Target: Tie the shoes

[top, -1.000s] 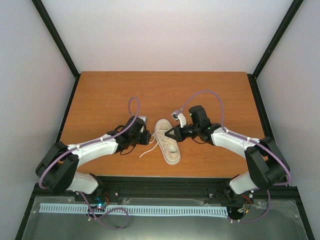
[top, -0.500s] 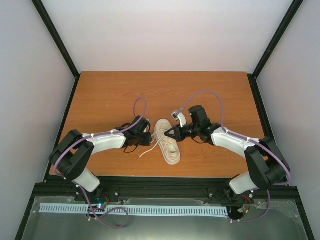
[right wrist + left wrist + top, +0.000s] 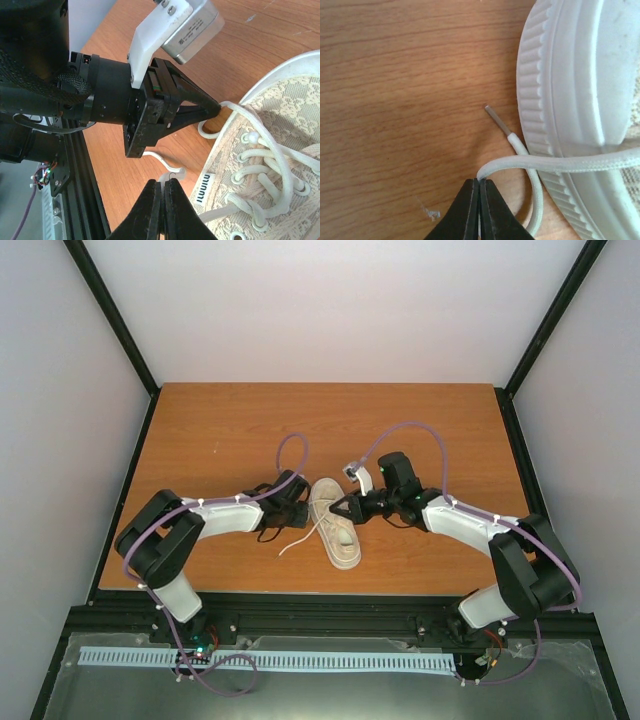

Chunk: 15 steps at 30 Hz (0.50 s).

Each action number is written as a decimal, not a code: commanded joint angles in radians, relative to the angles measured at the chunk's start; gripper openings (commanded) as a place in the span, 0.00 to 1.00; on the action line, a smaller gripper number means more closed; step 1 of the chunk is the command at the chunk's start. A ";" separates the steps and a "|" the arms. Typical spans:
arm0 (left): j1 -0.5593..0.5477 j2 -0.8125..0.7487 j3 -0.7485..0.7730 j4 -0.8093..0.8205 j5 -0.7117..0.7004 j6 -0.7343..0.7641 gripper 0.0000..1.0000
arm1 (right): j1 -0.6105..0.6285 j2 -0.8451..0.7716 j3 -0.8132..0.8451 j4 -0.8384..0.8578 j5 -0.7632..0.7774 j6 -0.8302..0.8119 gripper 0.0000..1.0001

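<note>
The cream sneaker [image 3: 336,525] lies mid-table, heel toward me. In the left wrist view its ribbed sole [image 3: 555,100] fills the right side. My left gripper [image 3: 480,183] is shut on a bend of a pale lace [image 3: 560,164] just beside the sole, low over the wood. The lace's tip [image 3: 496,118] lies free. My right gripper [image 3: 163,185] is shut on another lace strand [image 3: 172,172] beside the shoe's side [image 3: 260,175]. The left gripper [image 3: 165,107] shows there too, its tips at the shoe's edge. From above, left gripper [image 3: 304,512] and right gripper [image 3: 339,508] flank the shoe's toe end.
The orange-brown table [image 3: 220,430] is bounded by black frame posts [image 3: 110,310] and white walls. A loose lace end [image 3: 290,545] trails left of the shoe. A black rail [image 3: 320,605] runs along the near edge. Purple cables [image 3: 410,430] loop over both arms.
My left arm has folded at the elbow and its gripper has moved right, closer to the shoe. The right arm and the shoe have stayed nearly still.
</note>
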 commanded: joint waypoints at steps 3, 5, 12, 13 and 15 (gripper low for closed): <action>-0.018 0.031 -0.006 -0.014 -0.007 -0.015 0.01 | 0.008 -0.010 -0.017 0.035 0.014 0.004 0.03; -0.020 -0.020 -0.020 0.006 -0.009 -0.020 0.01 | 0.008 -0.010 -0.016 0.038 0.026 0.009 0.03; -0.018 -0.249 -0.014 -0.025 0.046 -0.014 0.01 | 0.007 -0.016 -0.006 0.040 0.103 0.066 0.03; -0.017 -0.291 -0.006 -0.044 0.054 -0.013 0.01 | 0.007 -0.018 -0.003 0.039 0.116 0.077 0.03; -0.017 -0.356 0.006 -0.088 0.073 -0.004 0.01 | 0.007 -0.017 0.005 0.030 0.144 0.104 0.03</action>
